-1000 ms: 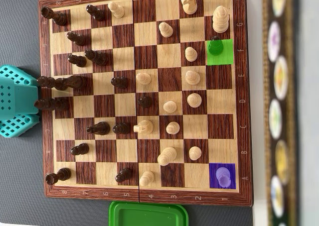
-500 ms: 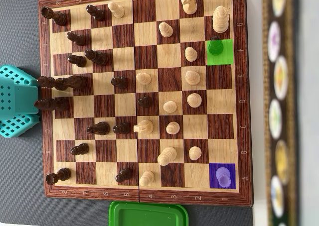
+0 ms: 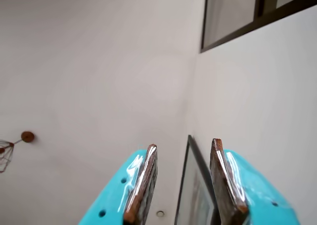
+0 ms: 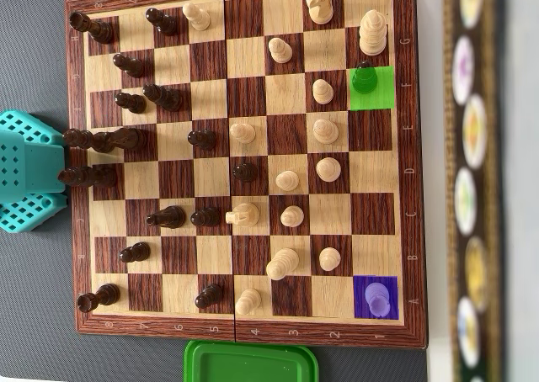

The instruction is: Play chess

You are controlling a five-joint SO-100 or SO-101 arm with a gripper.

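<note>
Gripper (image 3: 182, 185): teal jaws apart, empty, aimed at the ceiling.
Green-tinted pawn (image 4: 364, 78): upright on the green-marked square near the chessboard (image 4: 244, 336) right edge, overhead view.
Handling: likely light, rigid, smooth; pinch its narrow neck.
Purple-marked square (image 4: 376, 297): lower right corner.

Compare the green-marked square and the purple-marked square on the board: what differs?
Colour: the green square is bright green, the purple square violet.
Place: in the overhead view the green square sits upper right on the chessboard, the purple square in the bottom right corner.
Occupant: the green square holds a dark piece tinted green; the purple square holds a light piece tinted purple.
Shared: both lie in the rightmost column, one piece each.
</note>
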